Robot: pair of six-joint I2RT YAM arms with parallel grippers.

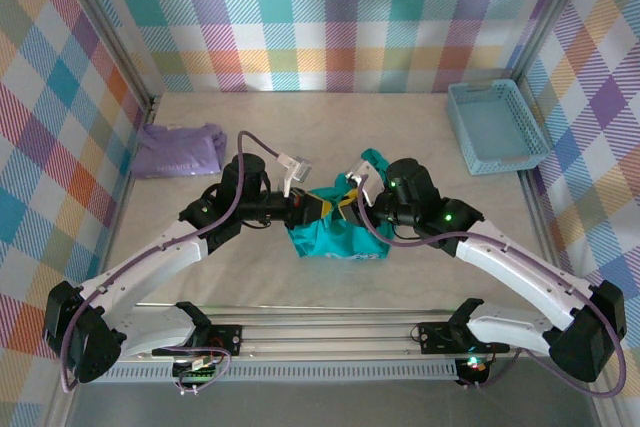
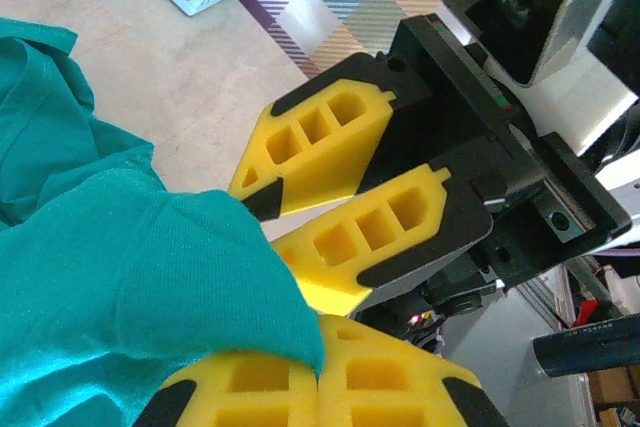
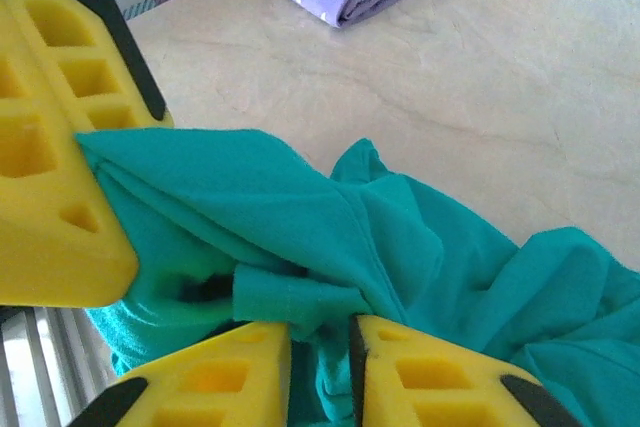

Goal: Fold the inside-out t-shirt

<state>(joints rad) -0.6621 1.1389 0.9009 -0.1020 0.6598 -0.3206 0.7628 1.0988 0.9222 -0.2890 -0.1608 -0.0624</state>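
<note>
Pale marbled table [image 1: 400, 127], plaid walls [image 1: 330, 17] around it. At the table's middle the soft teal t-shirt [image 1: 335, 237] is bunched in a crumpled lump with no clear long axis, one tail toward the far edge. The left gripper [image 2: 318, 367] is clamped on a fold. The right gripper [image 3: 320, 347] pinches another, fingers nearly together. A folded lavender garment [image 1: 180, 150] lies far left and a perforated blue basket [image 1: 495, 127] far right, both well apart.

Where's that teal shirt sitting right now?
In the top view, the teal t-shirt is bunched at mid-table, between the left gripper and right gripper, right of the purple garment.
</note>
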